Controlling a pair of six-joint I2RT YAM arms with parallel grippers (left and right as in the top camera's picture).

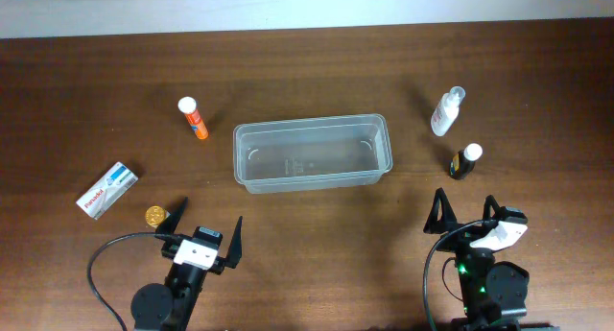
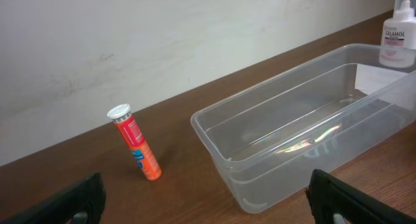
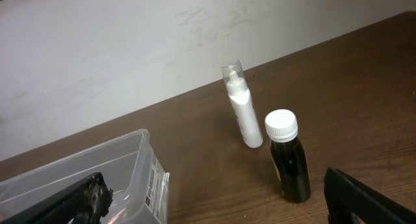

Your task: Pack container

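The clear plastic container [image 1: 310, 154] stands empty at the table's middle; it also shows in the left wrist view [image 2: 305, 126] and at the left edge of the right wrist view [image 3: 78, 178]. An orange tube with a white cap [image 1: 194, 119] [image 2: 136, 144] stands left of it. A white spray bottle [image 1: 445, 111] [image 3: 242, 107] and a dark bottle with a white cap [image 1: 465, 161] [image 3: 288, 158] stand to its right. A white box [image 1: 106, 190] and a gold coin-like disc [image 1: 154, 215] lie at the left. My left gripper [image 1: 205, 233] [image 2: 208, 214] and right gripper [image 1: 464, 214] [image 3: 221, 211] are open, empty, near the front edge.
A pale wall runs behind the table's far edge. The brown wooden table [image 1: 317, 62] carries nothing else. Black cables loop beside both arm bases at the front.
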